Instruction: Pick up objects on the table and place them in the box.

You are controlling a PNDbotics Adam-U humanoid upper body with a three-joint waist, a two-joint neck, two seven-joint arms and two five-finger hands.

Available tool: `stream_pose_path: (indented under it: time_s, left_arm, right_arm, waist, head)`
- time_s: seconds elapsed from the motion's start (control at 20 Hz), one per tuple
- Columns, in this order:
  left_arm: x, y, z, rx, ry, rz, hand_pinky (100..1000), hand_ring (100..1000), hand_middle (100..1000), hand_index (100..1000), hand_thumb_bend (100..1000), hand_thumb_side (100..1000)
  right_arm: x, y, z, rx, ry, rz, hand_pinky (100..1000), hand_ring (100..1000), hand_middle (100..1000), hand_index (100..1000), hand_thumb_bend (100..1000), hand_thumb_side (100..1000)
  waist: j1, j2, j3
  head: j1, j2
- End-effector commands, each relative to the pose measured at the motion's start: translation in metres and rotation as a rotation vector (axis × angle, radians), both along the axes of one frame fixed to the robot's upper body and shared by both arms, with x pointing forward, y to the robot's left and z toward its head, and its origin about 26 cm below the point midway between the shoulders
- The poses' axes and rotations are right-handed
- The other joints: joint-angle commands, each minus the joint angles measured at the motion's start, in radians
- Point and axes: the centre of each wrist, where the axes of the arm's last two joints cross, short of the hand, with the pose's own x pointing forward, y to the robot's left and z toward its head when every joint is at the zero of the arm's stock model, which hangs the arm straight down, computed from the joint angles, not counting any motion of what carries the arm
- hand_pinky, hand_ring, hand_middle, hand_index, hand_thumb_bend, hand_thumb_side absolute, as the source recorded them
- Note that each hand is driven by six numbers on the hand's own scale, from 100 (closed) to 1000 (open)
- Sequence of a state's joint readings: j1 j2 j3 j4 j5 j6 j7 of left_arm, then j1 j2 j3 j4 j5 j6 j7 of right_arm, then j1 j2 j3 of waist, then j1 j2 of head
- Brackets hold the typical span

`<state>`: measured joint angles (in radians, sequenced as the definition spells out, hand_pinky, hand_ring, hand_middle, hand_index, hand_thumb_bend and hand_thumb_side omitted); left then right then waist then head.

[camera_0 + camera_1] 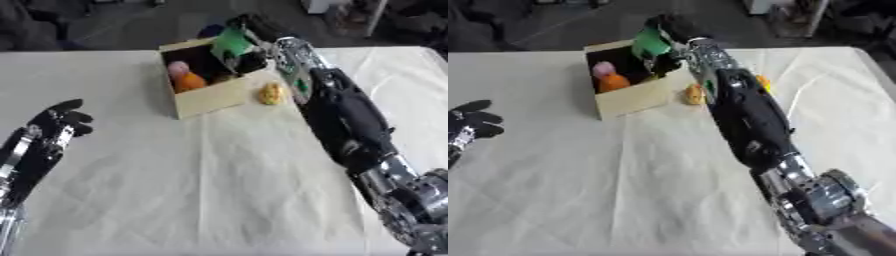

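Left hand: the left hand (59, 121) rests idle over the near left part of the table (201, 190), its fingers relaxed and a little curved, holding nothing.
Right arm: the right arm (750, 120) reaches from the near right corner far across to the box.
Yellow thing: a small yellow thing (272, 93) lies on the cloth just beside the box's right wall, close to the arm. It looks light and rounded, maybe a soft toy or fruit; I judge it is best taken from above, fingers on both sides.
Box: the box (210, 97) stands far on the table, open at the top. Inside are an orange thing (190, 80) and a pink thing (178, 67), touching each other.
Right hand: the right hand (677, 29) is over the far side of the box, fingers closed around a green thing (652, 44).
Green thing: it hangs above the box opening, not yet released. It looks thin and light, perhaps flexible; I cannot tell the material.
Next step, my judgement: let go of the green thing, then take the yellow one.
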<state>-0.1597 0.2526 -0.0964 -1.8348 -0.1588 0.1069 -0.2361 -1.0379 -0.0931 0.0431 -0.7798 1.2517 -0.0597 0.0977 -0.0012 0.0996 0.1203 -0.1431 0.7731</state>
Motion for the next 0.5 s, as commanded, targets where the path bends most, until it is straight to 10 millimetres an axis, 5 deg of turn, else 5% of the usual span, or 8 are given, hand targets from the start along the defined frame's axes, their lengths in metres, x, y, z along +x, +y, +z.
stream_pose_path:
  time_s: [0.05,0.2,0.5]
  left_arm:
    - [0.0001,-0.0037,0.0098,-0.007,-0.032,-0.022,816,701,681,903,100,794]
    - [0.0000,-0.0038,0.0098,-0.008,-0.031,-0.020,817,701,680,903,100,796]
    - [-0.0002,-0.0044,0.0092,-0.008,-0.027,-0.021,819,701,680,904,100,805]
  right_arm:
    - [0.0017,0.0042,0.0037,0.008,-0.046,-0.018,819,737,770,955,227,679]
    - [0.0006,0.0067,-0.0016,0.002,-0.034,-0.008,842,791,841,976,271,749]
    - [0.0000,0.0057,0.0029,-0.020,-0.042,0.022,851,811,871,987,278,725]
  waist:
    - [0.019,-0.009,0.003]
    - [0.019,-0.008,0.002]
    - [0.018,-0.008,-0.002]
  head:
    - [-0.010,-0.003]
    - [-0.011,-0.003]
    - [-0.010,-0.003]
